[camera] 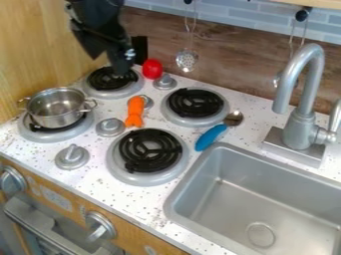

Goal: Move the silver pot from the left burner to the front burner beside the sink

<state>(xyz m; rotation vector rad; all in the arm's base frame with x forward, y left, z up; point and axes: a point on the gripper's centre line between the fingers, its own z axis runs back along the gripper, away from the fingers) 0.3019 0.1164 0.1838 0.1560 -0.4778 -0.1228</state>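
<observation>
Camera view has the gripper (109,66) up over the back-left burner (112,79), fingers parted and empty, and there's the red rounded thing (152,68), on the speckled counter (170,191) beside that burner, right of the fingertips.

The black gripper (110,61) hangs over the burner (112,90) at the top left, near a red object (152,68). A metal pot (57,108) with two handles sits on the leftmost burner (45,137). An orange object (135,110), perhaps a toy vegetable though its shape is hard to read, lies among the burners on the speckled counter (178,179). A spoon (233,118) with a blue handle (210,137) lies between the right-hand burner (194,118) and the sink (226,189), its bowl toward the gray faucet (303,117).
</observation>
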